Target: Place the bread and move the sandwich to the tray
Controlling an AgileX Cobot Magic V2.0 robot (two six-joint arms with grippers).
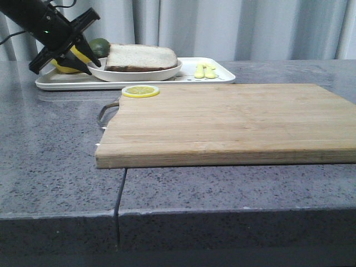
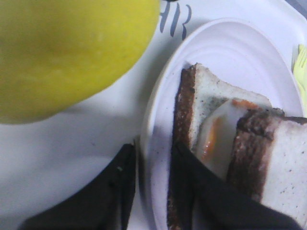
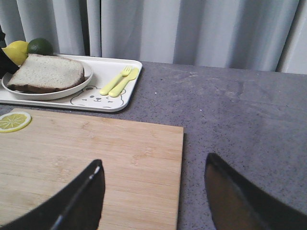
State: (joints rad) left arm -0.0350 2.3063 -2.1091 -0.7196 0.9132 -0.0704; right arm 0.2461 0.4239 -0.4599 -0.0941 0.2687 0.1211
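The sandwich (image 1: 142, 57) lies on its round white plate (image 1: 139, 73), which rests on the white tray (image 1: 219, 76) at the back left. In the left wrist view the top bread slice (image 2: 288, 163) sits skewed over the fried egg (image 2: 216, 143) and the lower slice (image 2: 206, 91). My left gripper (image 2: 153, 158) is partly open around the plate's rim (image 2: 158, 124), one finger outside, one inside against the crust. In the front view it (image 1: 88, 68) is at the plate's left edge. My right gripper (image 3: 153, 177) is open and empty above the right edge of the cutting board (image 3: 96, 148).
A lemon (image 2: 62, 52) and a lime (image 1: 100, 45) sit on the tray just left of the plate. A yellow fork and spoon (image 1: 204, 70) lie on the tray's right part. A lemon slice (image 1: 141, 90) lies on the wooden cutting board (image 1: 222, 122).
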